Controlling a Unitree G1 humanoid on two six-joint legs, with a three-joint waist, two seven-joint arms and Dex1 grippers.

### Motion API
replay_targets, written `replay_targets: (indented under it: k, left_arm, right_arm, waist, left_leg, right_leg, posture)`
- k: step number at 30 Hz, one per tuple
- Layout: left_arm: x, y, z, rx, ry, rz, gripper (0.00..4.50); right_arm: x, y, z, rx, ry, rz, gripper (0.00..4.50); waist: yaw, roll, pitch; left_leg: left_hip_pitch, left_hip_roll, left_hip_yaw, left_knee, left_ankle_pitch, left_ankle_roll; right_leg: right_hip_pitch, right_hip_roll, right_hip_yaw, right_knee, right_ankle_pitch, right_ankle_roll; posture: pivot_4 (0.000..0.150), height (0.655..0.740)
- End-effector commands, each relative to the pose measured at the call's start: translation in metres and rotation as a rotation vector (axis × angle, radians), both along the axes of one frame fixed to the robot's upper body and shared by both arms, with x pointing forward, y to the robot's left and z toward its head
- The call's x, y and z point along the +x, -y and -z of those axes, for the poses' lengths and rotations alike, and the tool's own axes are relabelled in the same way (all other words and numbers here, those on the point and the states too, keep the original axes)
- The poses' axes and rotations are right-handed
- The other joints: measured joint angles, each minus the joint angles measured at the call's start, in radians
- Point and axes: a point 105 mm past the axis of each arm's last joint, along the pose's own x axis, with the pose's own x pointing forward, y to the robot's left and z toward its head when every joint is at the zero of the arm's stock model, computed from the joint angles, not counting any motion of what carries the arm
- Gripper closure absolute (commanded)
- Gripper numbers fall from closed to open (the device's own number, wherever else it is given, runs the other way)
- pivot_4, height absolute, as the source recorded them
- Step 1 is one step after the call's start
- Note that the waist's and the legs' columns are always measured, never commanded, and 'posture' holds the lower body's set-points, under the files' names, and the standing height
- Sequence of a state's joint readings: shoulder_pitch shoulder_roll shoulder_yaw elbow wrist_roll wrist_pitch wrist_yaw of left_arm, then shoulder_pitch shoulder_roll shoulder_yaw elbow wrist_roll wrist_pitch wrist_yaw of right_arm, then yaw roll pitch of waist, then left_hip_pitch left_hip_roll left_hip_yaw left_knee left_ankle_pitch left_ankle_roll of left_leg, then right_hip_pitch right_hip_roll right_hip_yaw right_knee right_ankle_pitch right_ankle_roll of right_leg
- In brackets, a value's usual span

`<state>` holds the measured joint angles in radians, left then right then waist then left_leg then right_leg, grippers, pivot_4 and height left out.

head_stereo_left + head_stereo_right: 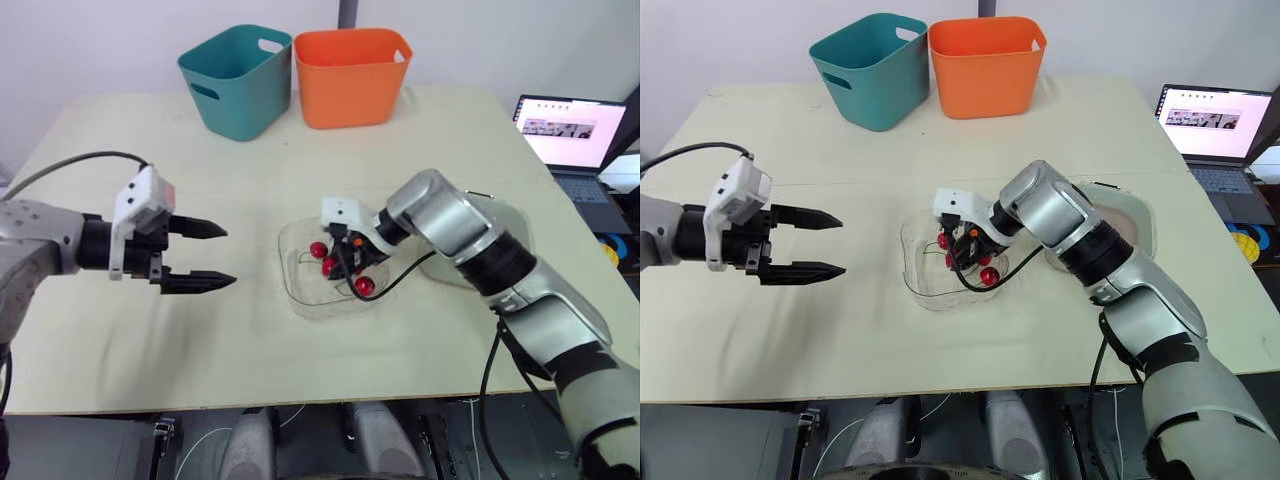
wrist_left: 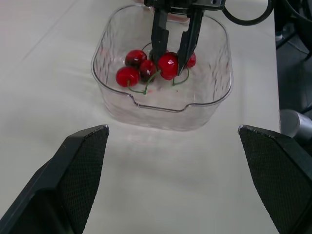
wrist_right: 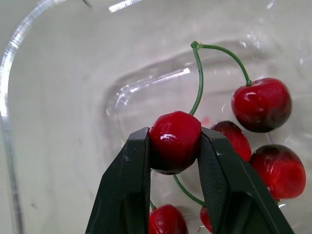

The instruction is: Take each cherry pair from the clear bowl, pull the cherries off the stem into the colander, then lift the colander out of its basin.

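Cherries lie in the clear bowl (image 2: 161, 114), which sits near the middle of the counter (image 1: 250, 150). The right gripper (image 3: 174, 130) reaches down inside the bowl, its fingers (image 3: 129, 185) clamped on 1 red cherry (image 3: 174, 144), pressing it from both sides. A green stem (image 3: 197, 83) rises from that cherry to a joint and arcs over to a second cherry (image 3: 261, 105) lying on the bowl's floor. More cherries rest close beside and beneath the held one.

The left gripper (image 1: 230, 256) hovers over bare counter on the bowl's left, well apart from it. Its fingers (image 1: 195, 228) are spread wide and point toward the bowl, with nothing between them.

Just beyond the bowl on the robot's right, a pale basin (image 1: 1130, 220) shows partly behind the right arm; what it holds cannot be told. At the counter's far edge stand 2 bins side by side, a teal bin (image 1: 238, 80) and an orange bin (image 1: 350, 80). An open laptop (image 1: 572, 130) sits off to the right.
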<state>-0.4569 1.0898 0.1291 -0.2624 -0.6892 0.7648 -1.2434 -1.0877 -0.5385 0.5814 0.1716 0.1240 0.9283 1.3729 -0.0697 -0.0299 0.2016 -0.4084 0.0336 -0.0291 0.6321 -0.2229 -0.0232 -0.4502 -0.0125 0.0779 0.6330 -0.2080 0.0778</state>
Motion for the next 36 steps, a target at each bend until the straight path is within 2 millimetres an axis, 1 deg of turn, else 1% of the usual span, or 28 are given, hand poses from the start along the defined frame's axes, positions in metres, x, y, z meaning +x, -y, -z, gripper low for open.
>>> replay_targets:
  k: [1,4,6,8,11,14,17,21,26,31,34,36]
  left_arm:
    - [0.002,-0.002,-0.022,-0.046,0.029,0.014,0.0]
    - [0.005,0.003,-0.047,-0.09,0.073,0.053,0.0]
    - [0.006,0.013,-0.066,-0.125,0.122,0.099,0.0]
    - [0.005,0.024,-0.089,-0.204,0.149,0.153,0.0]
    - [0.003,0.035,-0.113,-0.277,0.175,0.226,0.0]
    - [0.001,0.049,-0.129,-0.315,0.195,0.311,0.0]
    - [0.003,0.063,-0.135,-0.335,0.211,0.376,0.0]
    - [0.011,0.08,-0.139,-0.383,0.2,0.44,0.0]
    - [0.021,0.088,-0.135,-0.416,0.16,0.482,0.0]
    - [0.022,0.088,-0.134,-0.443,0.104,0.524,0.0]
    - [0.023,0.088,-0.129,-0.431,0.092,0.533,0.55]
    - [0.023,0.089,-0.128,-0.434,0.089,0.536,1.23]
  right_arm:
    - [-0.004,0.004,-0.055,0.155,0.031,-0.022,3.39]
    - [-0.013,0.018,-0.088,0.306,-0.053,-0.027,3.39]
    - [-0.022,0.026,-0.111,0.443,-0.122,-0.044,3.39]
    - [-0.031,0.032,-0.134,0.58,-0.201,-0.059,3.39]
    - [-0.039,0.038,-0.155,0.697,-0.271,-0.062,3.39]
    - [-0.044,0.04,-0.162,0.731,-0.285,-0.07,3.39]
    - [-0.047,0.039,-0.163,0.735,-0.273,-0.071,3.39]
    - [-0.05,0.038,-0.163,0.736,-0.258,-0.081,3.39]
    - [-0.056,0.035,-0.163,0.736,-0.247,-0.099,3.39]
    - [-0.061,0.034,-0.167,0.753,-0.251,-0.113,3.39]
    - [-0.062,0.033,-0.169,0.764,-0.253,-0.116,3.4]
    - [-0.063,0.034,-0.17,0.769,-0.254,-0.117,3.4]
  waist:
    - [0.001,0.0,0.0]
    - [0.004,0.0,0.0]
    - [0.004,0.0,0.0]
    - [0.005,0.0,0.0]
    - [0.0,0.0,0.0]
    - [-0.002,0.0,0.0]
    - [0.0,0.0,0.0]
    - [0.001,0.0,0.0]
    - [0.0,0.0,0.0]
    - [0.0,0.0,0.0]
    - [0.0,0.0,0.0]
    - [0.0,0.0,0.0]
  left_leg:
    - [0.0,0.0,0.0,0.0,0.0,0.0]
    - [0.0,0.0,0.0,0.0,0.0,0.0]
    - [0.0,0.0,-0.001,0.001,0.0,0.0]
    - [0.0,0.0,-0.001,0.001,0.0,0.0]
    - [0.0,0.0,-0.001,0.001,0.0,0.0]
    - [0.001,0.0,-0.001,0.0,0.0,0.0]
    - [0.001,0.0,-0.001,0.0,0.0,0.0]
    - [0.001,0.0,-0.001,0.001,0.0,0.0]
    - [0.001,0.0,-0.001,0.0,0.0,0.0]
    - [0.001,0.0,-0.001,0.0,0.0,0.0]
    - [0.0,0.0,-0.001,0.0,0.0,0.0]
    - [0.0,0.0,-0.001,0.0,0.0,0.0]
  right_leg:
    - [0.0,0.0,0.0,0.0,0.0,0.0]
    - [0.0,0.0,0.0,0.0,0.0,0.0]
    - [0.001,0.0,-0.001,0.0,0.0,0.0]
    - [0.001,0.0,-0.001,-0.001,0.0,0.0]
    - [0.002,0.0,-0.001,0.0,0.001,0.001]
    - [0.001,0.0,-0.001,0.001,0.002,0.004]
    - [0.001,0.001,-0.001,0.002,0.002,0.004]
    - [0.001,0.001,-0.001,0.002,0.002,0.004]
    - [0.001,0.001,-0.001,0.002,0.002,0.004]
    - [0.0,0.001,-0.001,0.003,0.002,0.004]
    - [0.0,0.001,-0.001,0.003,0.002,0.004]
    - [0.0,0.001,-0.001,0.003,0.002,0.004]
  posture:
    - [0.15,0.74]
    - [0.15,0.74]
    - [0.15,0.74]
    - [0.15,0.74]
    - [0.15,0.74]
    - [0.15,0.74]
    - [0.15,0.74]
    - [0.15,0.74]
    - [0.15,0.74]
    - [0.15,0.74]
    - [0.15,0.74]
    - [0.15,0.74]
